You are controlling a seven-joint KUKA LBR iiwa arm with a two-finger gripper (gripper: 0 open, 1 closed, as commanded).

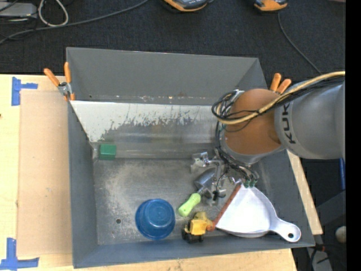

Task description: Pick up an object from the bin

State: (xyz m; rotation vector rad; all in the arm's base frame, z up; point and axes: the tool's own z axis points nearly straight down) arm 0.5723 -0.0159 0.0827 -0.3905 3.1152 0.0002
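My gripper (210, 180) hangs low over the bin's floor, right of centre, beneath the arm's orange cover. Just below and left of it lies a lime-green oblong piece (189, 204), tilted, with its upper end close to the gripper. A small yellow and black thing (196, 228) sits against the front wall under the green piece. To the gripper's right, a white funnel-shaped scoop (247, 214) rests in the front right corner, and its thin reddish lip runs along its left edge. Nothing can be seen held.
A blue round cup (155, 218) stands mouth-up near the front wall, left of the green piece. A small green block (107, 150) lies at the back left, where the floor meets the sloped wall. The arm enters from the right, over the right rim.
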